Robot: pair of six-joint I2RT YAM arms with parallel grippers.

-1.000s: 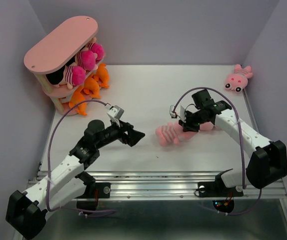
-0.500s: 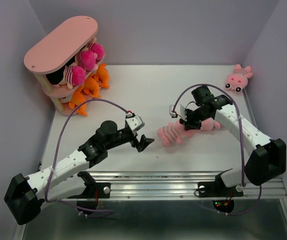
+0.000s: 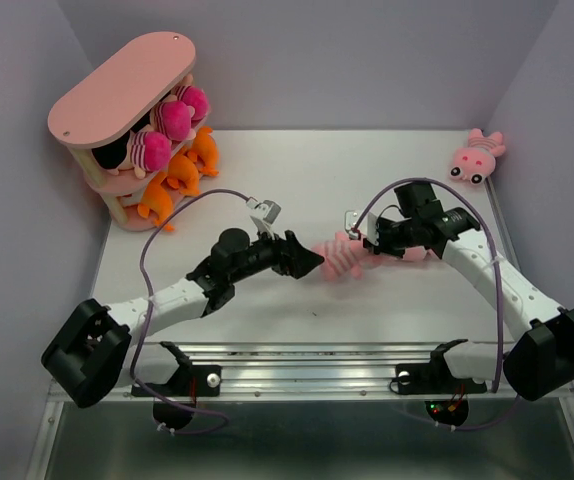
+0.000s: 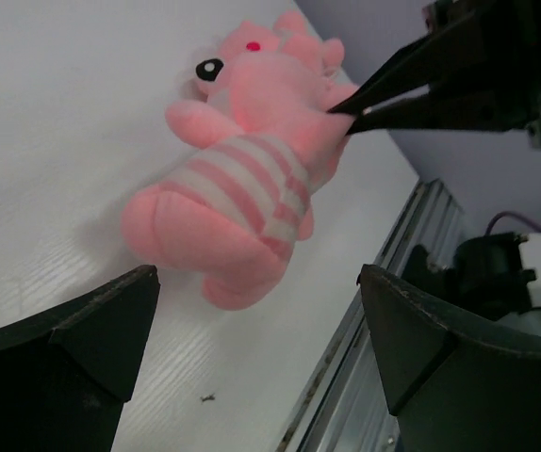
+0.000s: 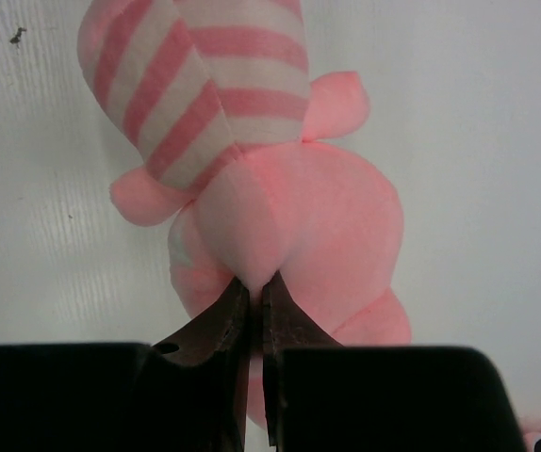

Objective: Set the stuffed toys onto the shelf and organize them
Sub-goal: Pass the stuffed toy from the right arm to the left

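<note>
Item: striped pink toy (image 3: 339, 258), held up above mid-table and pinched at the head end by the right gripper (image 3: 372, 243), fingers pressed together on a fold of plush. Left gripper (image 3: 307, 262): fingers spread, the toy's striped lower body just ahead of them.

Shelf (image 3: 117, 90): pink, far left corner, holding magenta-clothed dolls (image 3: 172, 118) above orange toys (image 3: 172, 180). Second pink toy (image 3: 477, 158): far right corner.

Surface: white table (image 3: 287, 180); lavender walls (image 3: 367, 60).

Change over half a second: the left arm had reached forward to the toy, and the toy had shifted slightly away from the bases.
</note>
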